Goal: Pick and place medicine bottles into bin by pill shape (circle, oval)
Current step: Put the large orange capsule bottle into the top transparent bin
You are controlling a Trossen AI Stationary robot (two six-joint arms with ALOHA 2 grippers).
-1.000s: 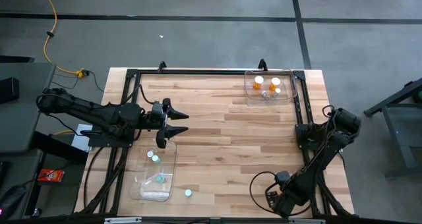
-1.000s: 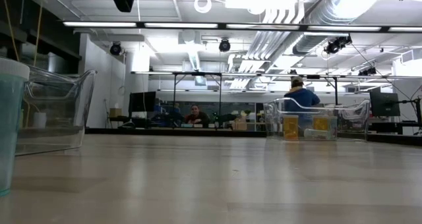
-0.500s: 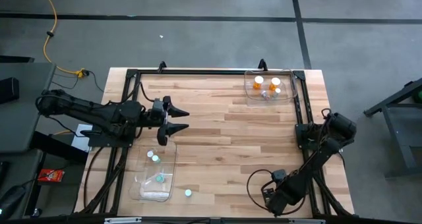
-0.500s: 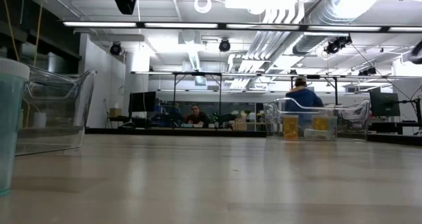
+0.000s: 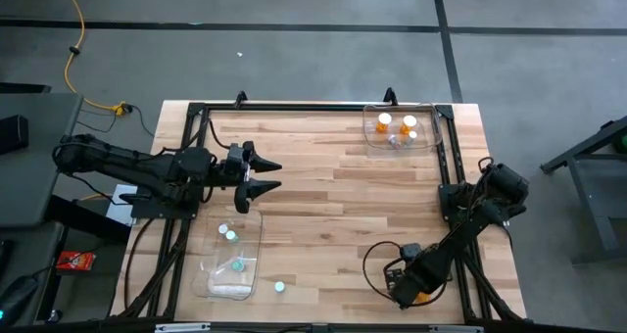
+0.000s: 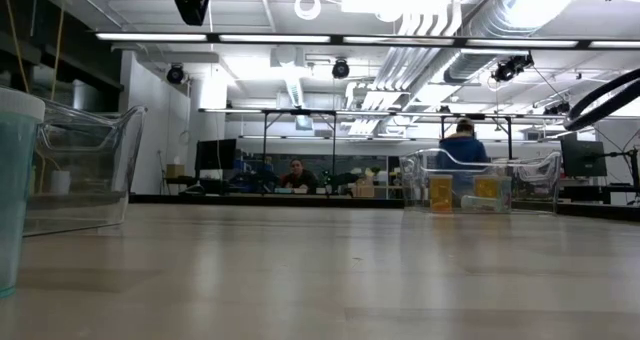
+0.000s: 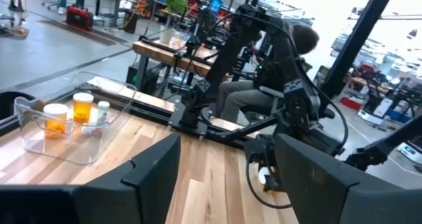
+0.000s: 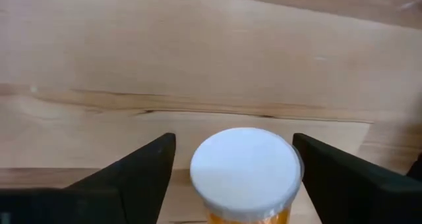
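Though partly hidden from above, orange bottle (image 8: pixel 245 174) between right gripper (image 8: pixel 234 184) fingers

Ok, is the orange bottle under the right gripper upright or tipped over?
Upright: the right wrist view looks down on the orange bottle's round white cap, with the right gripper's open fingers either side, not touching.

A light wooden plank desk (image 5: pixel 323 186) lies beneath the pincer; a yellow cable (image 5: pixel 69 49) trails across grey concrete floor (image 5: pixel 294 5) well beyond it.
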